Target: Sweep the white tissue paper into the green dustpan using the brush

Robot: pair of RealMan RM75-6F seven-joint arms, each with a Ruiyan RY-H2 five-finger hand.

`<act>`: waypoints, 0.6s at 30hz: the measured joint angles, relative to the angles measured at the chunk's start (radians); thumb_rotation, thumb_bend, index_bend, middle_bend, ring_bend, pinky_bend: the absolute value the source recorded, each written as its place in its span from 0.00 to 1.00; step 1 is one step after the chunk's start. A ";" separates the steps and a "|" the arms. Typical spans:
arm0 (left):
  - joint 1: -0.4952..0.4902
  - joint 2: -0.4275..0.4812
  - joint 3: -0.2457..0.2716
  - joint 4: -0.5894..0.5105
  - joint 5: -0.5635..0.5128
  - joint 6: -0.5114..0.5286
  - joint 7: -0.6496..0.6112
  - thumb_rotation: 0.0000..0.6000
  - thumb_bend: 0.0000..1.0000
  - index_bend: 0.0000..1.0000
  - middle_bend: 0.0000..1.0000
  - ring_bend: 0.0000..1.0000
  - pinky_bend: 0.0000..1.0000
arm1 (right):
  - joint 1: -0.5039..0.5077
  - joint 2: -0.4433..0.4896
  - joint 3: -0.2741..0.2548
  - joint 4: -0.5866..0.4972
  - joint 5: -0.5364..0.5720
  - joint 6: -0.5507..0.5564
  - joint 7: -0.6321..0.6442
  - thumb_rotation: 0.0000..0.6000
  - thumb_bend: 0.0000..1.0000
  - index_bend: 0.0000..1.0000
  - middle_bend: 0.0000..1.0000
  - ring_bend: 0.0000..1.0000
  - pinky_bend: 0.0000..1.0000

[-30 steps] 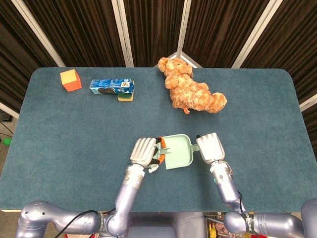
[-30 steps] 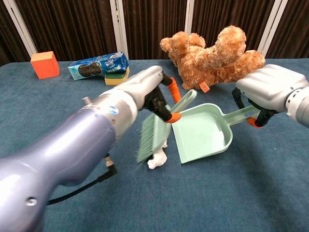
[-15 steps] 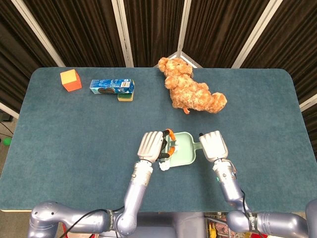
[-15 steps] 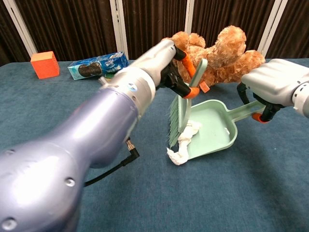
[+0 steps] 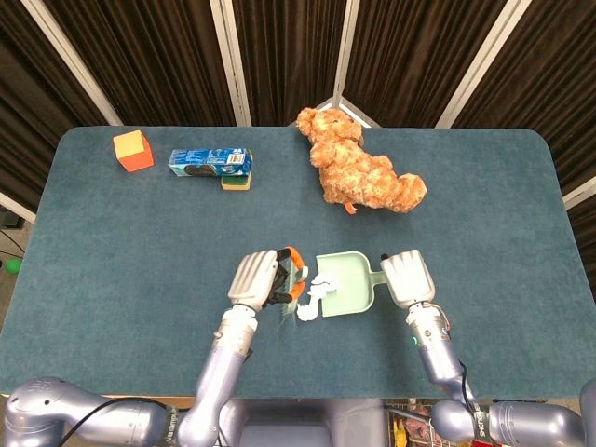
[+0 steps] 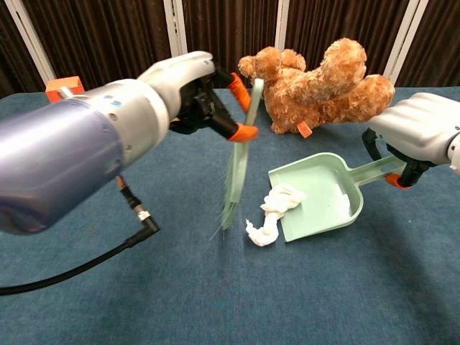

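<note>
My left hand [image 5: 258, 277] [image 6: 180, 90] grips the handle of the green brush [image 6: 238, 162] [image 5: 294, 272], which hangs upright with its bristles on the table just left of the tissue. The white tissue paper [image 6: 274, 213] [image 5: 314, 295] lies across the front lip of the green dustpan [image 6: 327, 203] [image 5: 348, 284], partly inside and partly on the table. My right hand [image 5: 407, 277] [image 6: 420, 129] holds the dustpan's handle at the right, keeping the pan's mouth towards the brush.
A brown teddy bear [image 5: 363, 172] [image 6: 323, 79] lies behind the dustpan. At the far left stand an orange cube [image 5: 132, 150], a blue cookie pack [image 5: 210, 161] and a sponge [image 5: 237, 182] beneath it. The table is blue felt [image 5: 112, 270].
The brush first swept the tissue up to the dustpan's lip, then my left hand drew it back to the left, off the tissue. The dustpan slid slightly right.
</note>
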 measured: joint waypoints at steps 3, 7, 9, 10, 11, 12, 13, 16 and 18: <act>0.007 0.004 0.004 -0.020 -0.042 0.016 0.008 1.00 0.67 0.81 1.00 1.00 1.00 | 0.002 -0.005 0.000 -0.009 -0.002 0.006 -0.007 1.00 0.45 0.67 0.85 0.83 0.86; 0.005 -0.025 0.022 -0.012 -0.060 0.030 -0.001 1.00 0.67 0.81 1.00 1.00 1.00 | 0.003 -0.012 -0.003 -0.017 0.000 0.013 -0.022 1.00 0.45 0.67 0.85 0.83 0.86; 0.002 -0.047 0.030 0.003 -0.057 0.034 -0.013 1.00 0.67 0.81 1.00 1.00 1.00 | 0.003 -0.015 -0.005 -0.017 0.002 0.016 -0.025 1.00 0.45 0.67 0.85 0.83 0.86; 0.000 -0.056 0.033 0.010 -0.055 0.036 -0.017 1.00 0.67 0.81 1.00 1.00 1.00 | 0.003 -0.015 -0.006 -0.016 0.003 0.016 -0.025 1.00 0.45 0.67 0.85 0.83 0.86; -0.002 -0.064 0.036 0.018 -0.053 0.036 -0.020 1.00 0.67 0.81 1.00 1.00 1.00 | 0.003 -0.015 -0.006 -0.014 0.003 0.016 -0.025 1.00 0.45 0.67 0.85 0.83 0.86; -0.006 -0.072 0.039 0.028 -0.049 0.037 -0.023 1.00 0.67 0.81 1.00 1.00 1.00 | 0.002 -0.014 -0.006 -0.015 0.003 0.017 -0.025 1.00 0.45 0.67 0.85 0.83 0.86; -0.008 -0.078 0.041 0.037 -0.045 0.037 -0.025 1.00 0.67 0.81 1.00 1.00 1.00 | 0.002 -0.012 -0.006 -0.015 0.003 0.017 -0.023 1.00 0.45 0.67 0.85 0.83 0.86; -0.016 -0.100 0.043 0.071 -0.029 0.037 -0.038 1.00 0.67 0.80 1.00 1.00 1.00 | 0.002 -0.012 -0.006 -0.006 0.008 0.013 -0.021 1.00 0.45 0.67 0.85 0.83 0.86; -0.021 -0.121 0.039 0.105 -0.015 0.036 -0.056 1.00 0.67 0.80 1.00 1.00 1.00 | 0.001 -0.011 -0.007 -0.001 0.009 0.009 -0.017 1.00 0.45 0.67 0.85 0.83 0.86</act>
